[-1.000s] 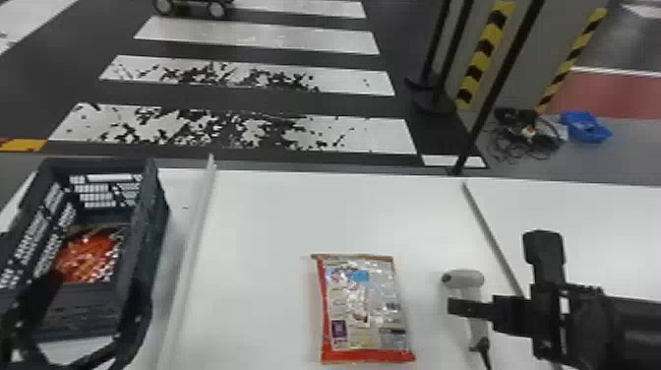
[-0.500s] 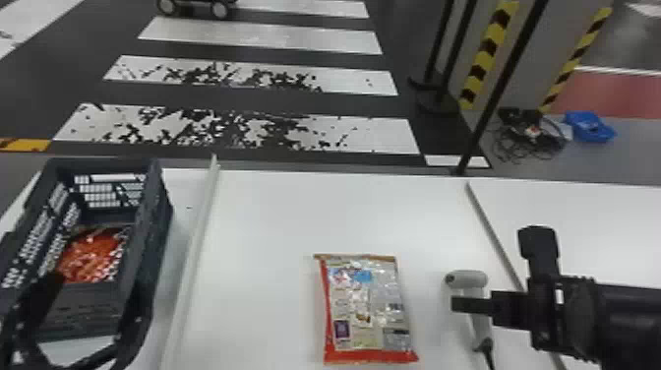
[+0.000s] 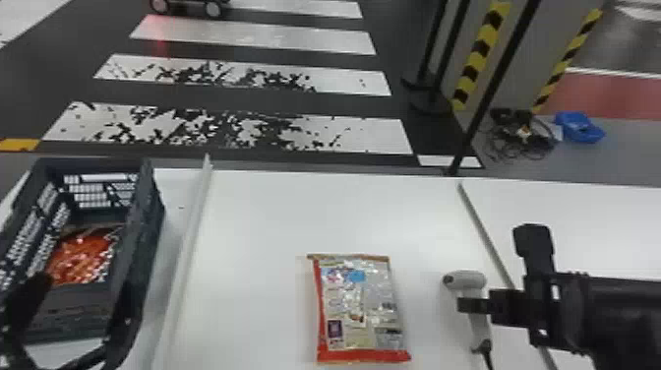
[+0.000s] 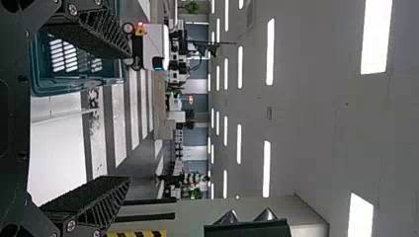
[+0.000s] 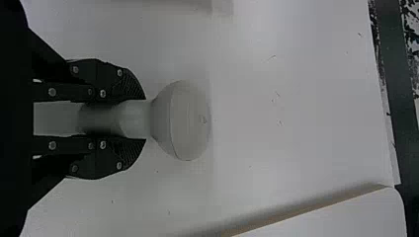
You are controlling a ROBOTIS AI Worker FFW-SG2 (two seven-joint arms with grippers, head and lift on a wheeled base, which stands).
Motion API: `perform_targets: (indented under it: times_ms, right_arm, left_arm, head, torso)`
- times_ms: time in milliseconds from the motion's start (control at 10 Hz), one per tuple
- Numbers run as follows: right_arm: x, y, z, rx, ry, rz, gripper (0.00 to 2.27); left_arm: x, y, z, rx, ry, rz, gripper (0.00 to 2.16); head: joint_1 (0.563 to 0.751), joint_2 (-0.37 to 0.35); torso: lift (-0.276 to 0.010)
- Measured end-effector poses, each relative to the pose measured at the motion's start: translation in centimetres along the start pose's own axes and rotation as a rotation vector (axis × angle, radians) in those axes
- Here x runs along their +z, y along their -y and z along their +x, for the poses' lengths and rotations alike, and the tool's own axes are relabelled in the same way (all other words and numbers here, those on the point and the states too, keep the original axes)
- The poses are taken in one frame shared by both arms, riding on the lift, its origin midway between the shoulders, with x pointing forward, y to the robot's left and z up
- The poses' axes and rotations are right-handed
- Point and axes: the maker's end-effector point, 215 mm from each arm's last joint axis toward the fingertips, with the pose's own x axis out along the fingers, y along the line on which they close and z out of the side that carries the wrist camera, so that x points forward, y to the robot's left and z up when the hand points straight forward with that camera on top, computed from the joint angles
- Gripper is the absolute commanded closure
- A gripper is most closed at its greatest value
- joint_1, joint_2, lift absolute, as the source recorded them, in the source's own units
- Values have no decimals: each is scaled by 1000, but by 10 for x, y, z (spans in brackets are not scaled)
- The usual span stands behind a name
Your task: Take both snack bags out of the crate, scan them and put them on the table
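My left gripper (image 3: 78, 312) stands open over the near end of the dark crate (image 3: 152, 211); in the left wrist view the open left gripper (image 4: 129, 118) has nothing between its fingers, with the crate (image 4: 79, 85) beyond. Inside the crate is a red-orange snack bag (image 3: 81, 256). Another snack bag (image 3: 359, 305), silver with red edges, lies flat on the white table. To its right, my right gripper (image 3: 467, 305) is at the handle of the pale scanner (image 3: 462, 279). From the right wrist, the right gripper (image 5: 143, 118) is shut on the handle below the scanner's rounded head (image 5: 185, 121).
A raised pale strip (image 3: 189, 236) runs between crate and table middle, and a grey seam (image 3: 484, 231) passes behind the scanner. The scanner's black cable (image 3: 486, 352) trails to the near edge. Beyond the table stand black posts (image 3: 496, 78) on the floor.
The right gripper has shifted slightly at the scanner's handle, and the head view has moved a little. Both bags and the crate keep their places.
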Motion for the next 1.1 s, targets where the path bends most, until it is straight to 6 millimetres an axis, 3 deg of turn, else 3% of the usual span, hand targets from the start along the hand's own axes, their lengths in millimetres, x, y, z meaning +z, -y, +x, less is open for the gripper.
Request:
perform_targets:
  times_ms: [200, 500, 1100]
  right_arm:
    - [-2, -2, -4, 3, -9, 2, 2253]
    - [-9, -13, -28, 7, -51, 21, 2253]
    - [35, -50, -77, 48, 111, -52, 2253]
  left_arm:
    - [0, 0, 0, 1, 1, -1, 124]
    - [-1, 0, -1, 2, -1, -5, 124]
    - [-5, 3, 3, -7, -2, -12, 124]
  head:
    - [695, -136]
    - [695, -126]
    - [695, -89]
  torso:
    - [-91]
    - [-91]
    - [-91]
